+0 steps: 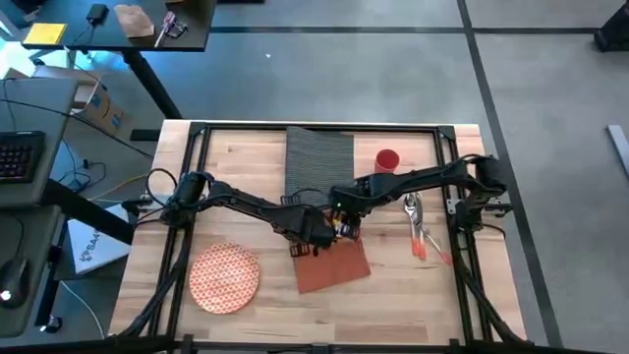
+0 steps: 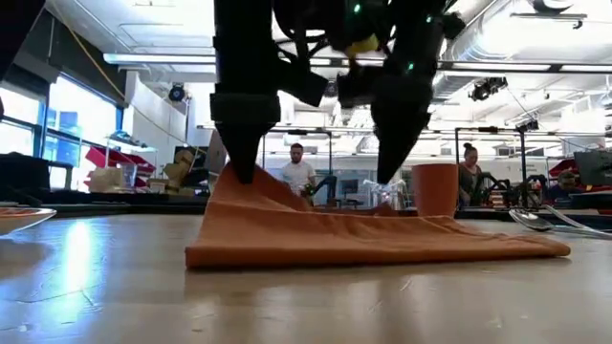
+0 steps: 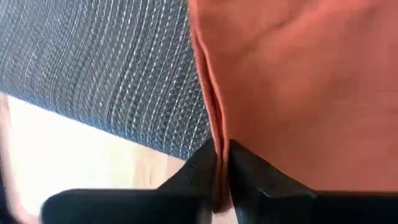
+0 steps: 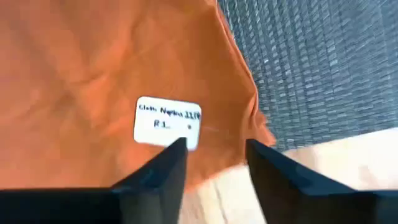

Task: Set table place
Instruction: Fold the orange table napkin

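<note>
Napkin [image 2: 373, 239] edge pinched by left gripper [image 3: 222, 180] | right gripper [image 4: 214, 162] apart over corner | we lift only the pinched edge.

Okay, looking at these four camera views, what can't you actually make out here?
- High view: the arms cover the join of napkin and placemat, so any overlap is hidden.
- High view: the cutlery is too small to count.
- Low view: the plate is cut off by the edge.
- Right wrist view: the white label is too blurred to read fully.
</note>
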You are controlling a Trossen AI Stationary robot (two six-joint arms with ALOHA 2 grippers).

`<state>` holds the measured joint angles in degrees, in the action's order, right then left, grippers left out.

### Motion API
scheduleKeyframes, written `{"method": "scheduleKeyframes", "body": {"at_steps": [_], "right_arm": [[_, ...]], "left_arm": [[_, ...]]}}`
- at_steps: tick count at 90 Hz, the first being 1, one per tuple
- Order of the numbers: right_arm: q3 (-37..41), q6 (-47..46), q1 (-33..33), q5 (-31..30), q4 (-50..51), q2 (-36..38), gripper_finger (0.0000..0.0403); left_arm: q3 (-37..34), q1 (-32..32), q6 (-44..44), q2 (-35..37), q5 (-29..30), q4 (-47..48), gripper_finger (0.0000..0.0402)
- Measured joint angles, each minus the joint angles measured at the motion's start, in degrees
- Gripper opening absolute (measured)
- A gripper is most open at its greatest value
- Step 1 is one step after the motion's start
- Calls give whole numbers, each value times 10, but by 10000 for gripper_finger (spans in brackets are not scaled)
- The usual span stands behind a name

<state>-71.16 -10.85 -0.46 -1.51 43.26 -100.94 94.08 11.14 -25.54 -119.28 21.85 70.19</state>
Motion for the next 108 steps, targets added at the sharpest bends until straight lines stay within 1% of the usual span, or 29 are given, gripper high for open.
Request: {"method": "scheduleKeyframes", "body": {"at_steps": [9,15,22,27,31,36,42,50,56,65,74,82,92,108], "right_arm": [[0,48,-11,7,18,32,213],[5,95,-15,30,17,59,227],[31,146,-15,87,3,86,234],[60,176,-14,141,-18,100,235],[86,193,-11,179,-41,113,234],[121,210,-5,201,-72,123,231],[159,220,5,203,-112,126,226],[201,231,19,204,-174,126,221],[227,238,31,198,-229,124,218],[251,238,49,154,-268,121,213],[264,241,58,146,-302,117,205],[275,244,61,144,-315,111,195],[279,235,62,143,-326,98,177],[280,202,61,143,-331,65,131]], "left_arm": [[0,-3,-27,6,-5,34,64],[0,2,-43,15,-7,61,79],[0,11,-60,28,-28,73,92],[0,19,-75,40,-68,70,98],[0,27,-91,46,-98,55,100],[0,42,-104,51,-124,17,101],[0,64,-89,51,-126,-53,101],[-16,92,-54,46,-110,-152,100],[-37,107,-57,41,-99,-208,100],[-66,109,-131,38,-98,-215,100],[-94,105,-192,38,-87,-216,100],[-115,101,-201,38,-98,-246,100],[-142,96,-185,38,-129,-298,100],[-165,91,-213,38,-132,-297,99]]}}
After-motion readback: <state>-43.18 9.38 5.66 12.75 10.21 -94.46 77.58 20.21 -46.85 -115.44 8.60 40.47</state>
